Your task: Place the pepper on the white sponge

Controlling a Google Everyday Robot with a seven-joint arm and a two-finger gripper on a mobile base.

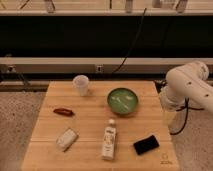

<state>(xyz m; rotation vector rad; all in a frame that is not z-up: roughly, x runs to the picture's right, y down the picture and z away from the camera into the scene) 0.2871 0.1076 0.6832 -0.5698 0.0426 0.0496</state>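
Note:
A red pepper (63, 111) lies on the left side of the wooden table (90, 155). A white sponge (66, 138) lies just in front of it, near the front left, apart from the pepper. My white arm (190, 85) is folded at the table's right edge. My gripper (169, 120) hangs at the end of it beside the right edge, far from both the pepper and the sponge, holding nothing that I can see.
A clear plastic cup (81, 84) stands at the back. A green bowl (122, 100) sits right of centre. A white bottle (109, 140) lies at front centre, and a black sponge-like block (146, 144) at front right. A black cable (131, 45) hangs behind.

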